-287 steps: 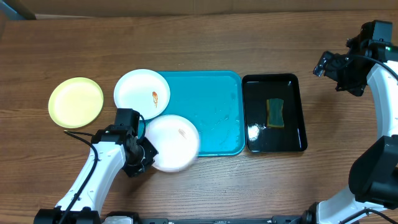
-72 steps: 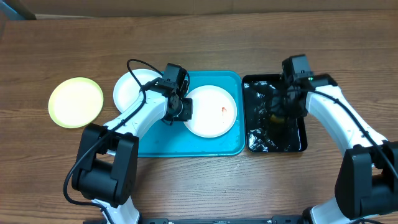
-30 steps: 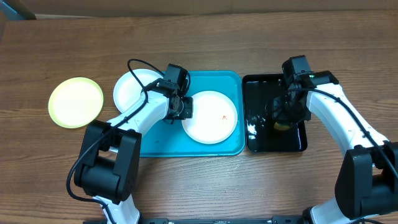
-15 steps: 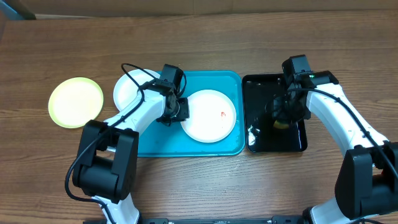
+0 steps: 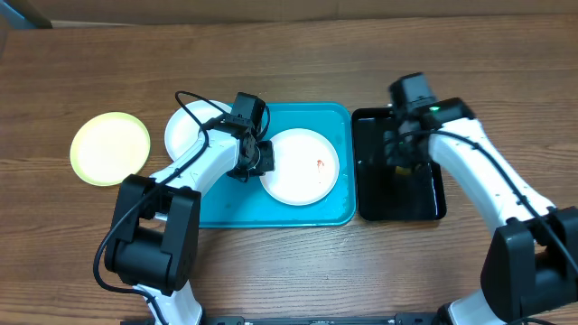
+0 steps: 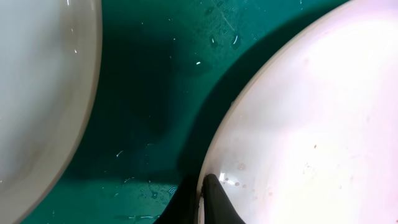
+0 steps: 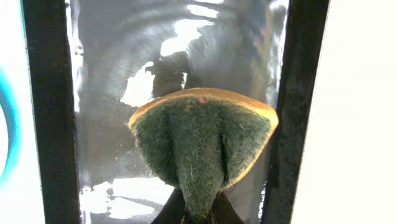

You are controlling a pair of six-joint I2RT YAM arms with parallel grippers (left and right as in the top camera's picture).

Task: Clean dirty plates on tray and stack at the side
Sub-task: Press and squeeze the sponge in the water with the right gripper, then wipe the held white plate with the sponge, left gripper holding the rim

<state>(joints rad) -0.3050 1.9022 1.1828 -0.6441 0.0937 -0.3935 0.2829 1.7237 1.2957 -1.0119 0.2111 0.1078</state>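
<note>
Plate [image 5: 300, 166] sits on the tray [image 5: 334, 213], halfway between the side edges of the desk [image 5: 271, 54], rim pinched by the left pincer [image 5: 263, 162]; the right pincer [image 5: 403, 153], pinching the sponge [image 7: 202, 140], should press flat onto the smear [image 5: 319, 163].

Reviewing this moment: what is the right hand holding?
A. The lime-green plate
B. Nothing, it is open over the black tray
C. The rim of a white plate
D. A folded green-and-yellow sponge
D: in the right wrist view the right hand pinches a green-and-yellow sponge, folded between its fingers, over the wet black tray.
</note>
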